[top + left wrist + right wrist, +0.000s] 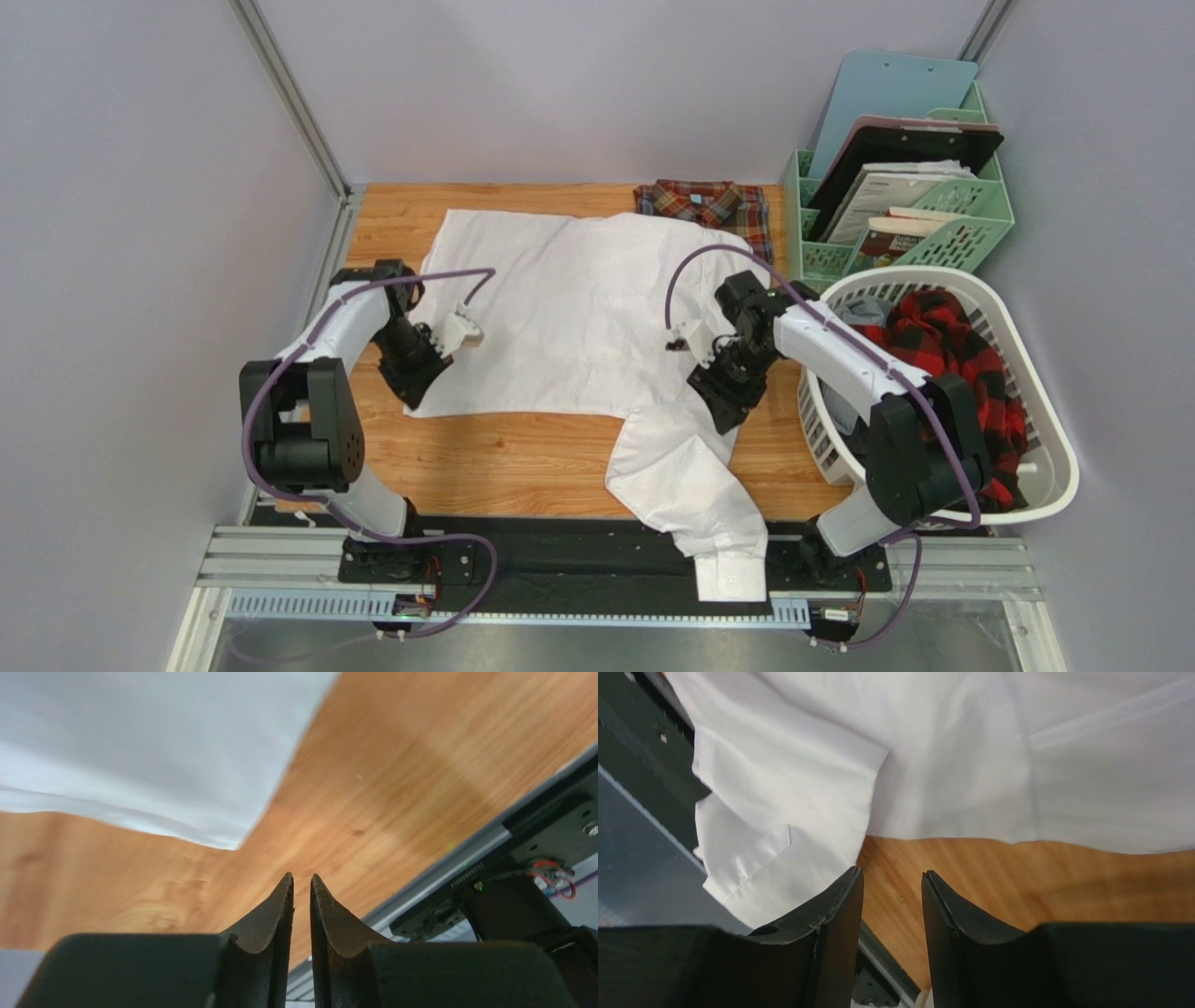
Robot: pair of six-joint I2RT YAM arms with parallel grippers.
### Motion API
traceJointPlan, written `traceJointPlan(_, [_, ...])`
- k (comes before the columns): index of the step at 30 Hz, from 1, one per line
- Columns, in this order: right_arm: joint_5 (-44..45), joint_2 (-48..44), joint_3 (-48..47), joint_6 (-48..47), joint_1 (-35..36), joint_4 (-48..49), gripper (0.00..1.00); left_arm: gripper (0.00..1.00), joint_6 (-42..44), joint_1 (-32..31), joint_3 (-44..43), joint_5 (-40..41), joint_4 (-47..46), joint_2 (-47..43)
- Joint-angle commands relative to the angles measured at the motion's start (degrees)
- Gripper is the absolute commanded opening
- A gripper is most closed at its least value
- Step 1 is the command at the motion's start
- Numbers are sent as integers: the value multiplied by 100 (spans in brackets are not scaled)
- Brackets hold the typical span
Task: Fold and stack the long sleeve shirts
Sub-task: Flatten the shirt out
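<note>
The white shirt (pixel 575 308) lies spread flat on the wooden table, with one sleeve (pixel 694 490) trailing to the near edge and its cuff (pixel 732 571) over the black rail. The plaid shirt (pixel 709 203) lies folded at the back. My left gripper (pixel 417 375) is at the white shirt's near left corner. In the left wrist view it (pixel 302 878) is shut and empty over bare wood, the shirt corner (pixel 140 749) just ahead. My right gripper (pixel 725 392) is where the sleeve meets the hem. In the right wrist view it (pixel 892 875) is open and empty, with the sleeve (pixel 780 812) beside its left finger.
A white laundry basket (pixel 1045 462) holding red and black checked cloth stands at the right, close to my right arm. A green organizer (pixel 898 182) with clipboards and papers stands at the back right. A black rail (pixel 589 539) runs along the near edge. Grey walls enclose the table.
</note>
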State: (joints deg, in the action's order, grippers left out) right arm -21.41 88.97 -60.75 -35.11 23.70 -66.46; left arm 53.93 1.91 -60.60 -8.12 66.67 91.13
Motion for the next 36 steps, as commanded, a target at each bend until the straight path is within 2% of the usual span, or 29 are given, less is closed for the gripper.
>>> traceJointPlan(1, [57,92,-806,487,-129,834,41,25,-716,-7,-1251,-831,-225,439])
traceJointPlan(5, [664,1033,-1298,901,-129,1503,40,26,-1261,-15,-2183,-692,-550,1282])
traceJointPlan(7, [822,1385,-1587,1058,-129,1574,38,23,-1367,-16,-2508,-577,-594,1740])
traceJointPlan(12, [1191,2124,-1730,902,-94,1417,38,12,-1289,-59,-2624,-33,-629,2373])
traceJointPlan(15, [1236,2142,-1423,594,2,1074,37,7,-1052,-77,-2194,258,-612,2339])
traceJointPlan(19, [1026,1792,-624,234,353,661,36,3,-701,-77,-1107,513,-577,1918])
traceJointPlan(22, [719,1300,71,-74,757,318,36,3,-332,-68,-281,671,-507,1312])
traceJointPlan(26, [120,684,214,-513,952,-497,36,2,143,-68,233,681,-103,583])
traceJointPlan(28, [-81,500,-233,-697,865,-736,37,4,188,-7,6,479,142,389])
traceJointPlan(29, [-135,351,-444,-725,786,-894,38,5,214,28,-187,78,248,257])
traceJointPlan(31, [-266,297,-1223,-708,445,-878,43,14,109,107,-940,-355,416,212])
traceJointPlan(32, [-346,384,-1498,-629,286,-765,45,17,-39,116,-1215,-809,451,264])
traceJointPlan(33, [-381,480,-1814,-472,110,-598,50,25,-145,125,-1487,-1023,452,299])
traceJointPlan(36, [-347,1084,-2922,249,-532,105,55,34,-524,125,-2437,-1683,215,624])
